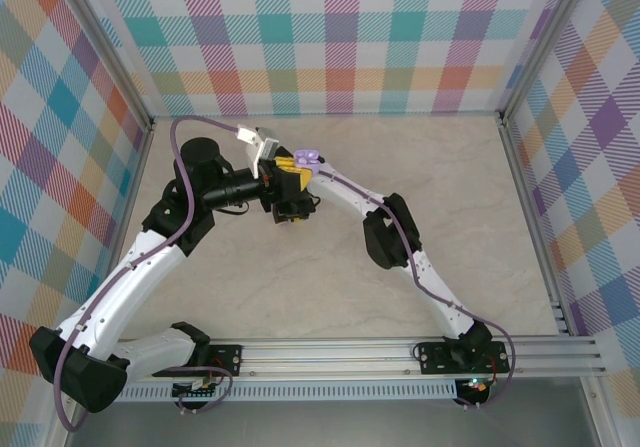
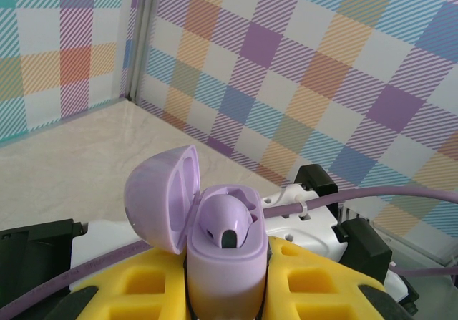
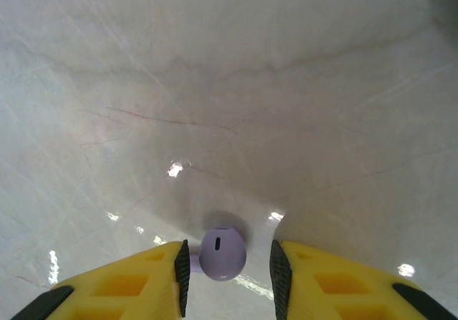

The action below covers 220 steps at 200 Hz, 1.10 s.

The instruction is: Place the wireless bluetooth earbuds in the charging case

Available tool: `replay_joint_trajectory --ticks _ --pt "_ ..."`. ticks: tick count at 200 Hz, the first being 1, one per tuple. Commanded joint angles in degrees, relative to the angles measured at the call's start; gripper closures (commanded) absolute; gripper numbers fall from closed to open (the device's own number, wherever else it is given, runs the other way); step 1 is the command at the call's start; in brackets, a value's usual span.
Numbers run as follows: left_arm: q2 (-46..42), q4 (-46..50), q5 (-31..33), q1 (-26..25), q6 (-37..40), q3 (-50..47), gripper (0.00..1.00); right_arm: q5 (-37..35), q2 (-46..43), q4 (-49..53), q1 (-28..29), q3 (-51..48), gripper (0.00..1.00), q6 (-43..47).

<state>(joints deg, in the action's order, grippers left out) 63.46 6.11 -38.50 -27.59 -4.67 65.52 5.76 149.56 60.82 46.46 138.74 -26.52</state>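
Lilac earbud (image 3: 222, 253) on bench (image 3: 215, 84) — dead centre between right hand (image 3: 229, 264) fingers, jaws part-open, slim gaps both sides, not gripped; left hand (image 2: 226, 291) clamps open charging case (image 2: 225, 270) close by — one bud (image 2: 225, 227) already seated

Bright, even overhead light — shadows lie soft and faint on the pale marble-patterned tabletop (image 1: 330, 297). From the right wrist, small white glare spots dot that glossy surface; the small lilac rounded earbud (image 3: 222, 253) throws a dim shadow behind it — edges slightly soft.
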Motion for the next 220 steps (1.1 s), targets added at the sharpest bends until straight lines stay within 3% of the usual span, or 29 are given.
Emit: replay_joint_trajectory --ticks 1,71,220 --pt "-0.40 0.57 -0.70 0.64 0.57 1.46 0.91 -4.17 2.90 4.66 0.77 1.74 0.62 1.90" --pt "-0.26 0.77 -0.52 0.62 0.45 1.41 0.90 -12.48 1.80 8.73 0.23 -0.32 0.73 3.66" --pt "0.74 -0.05 -2.72 0.56 -0.80 1.43 0.90 -21.70 -25.85 -5.12 -10.56 -44.03 0.74 8.77"
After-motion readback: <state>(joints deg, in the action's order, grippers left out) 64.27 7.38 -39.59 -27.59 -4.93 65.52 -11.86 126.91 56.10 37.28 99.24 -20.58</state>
